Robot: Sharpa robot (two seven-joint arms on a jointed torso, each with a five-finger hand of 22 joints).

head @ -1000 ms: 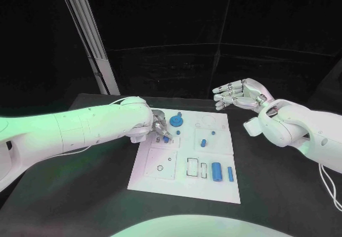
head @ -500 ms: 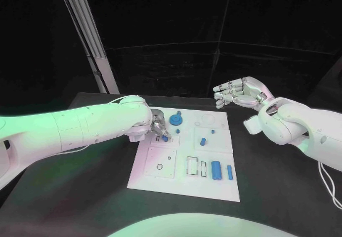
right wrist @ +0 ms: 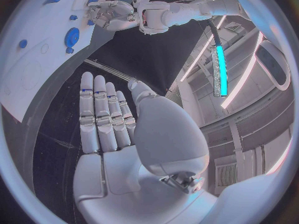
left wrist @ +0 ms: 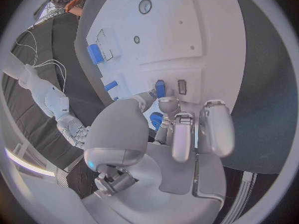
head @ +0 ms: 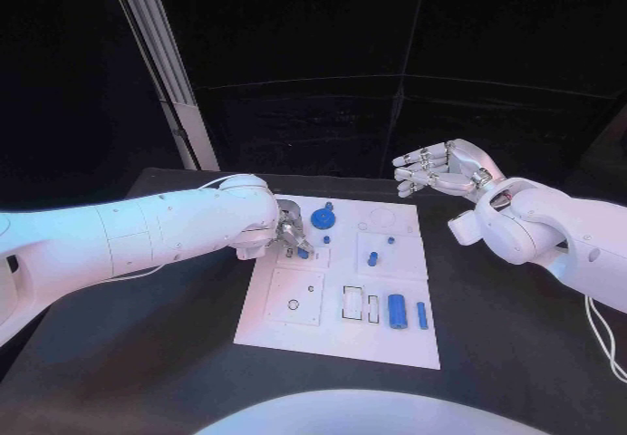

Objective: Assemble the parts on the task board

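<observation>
No writing reads on the task board (head: 342,328). The left hand (head: 289,237) pinches a small blue part (left wrist: 160,88); the right hand (head: 438,169) hangs open.

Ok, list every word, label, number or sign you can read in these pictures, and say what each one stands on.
No text can be read anywhere.
The task board carries only printed black outlines of rectangles and circles, no letters or numbers.
The blue parts, such as the cylinder, bear no markings.
The left hand and the right hand show no legible label or brand.
</observation>
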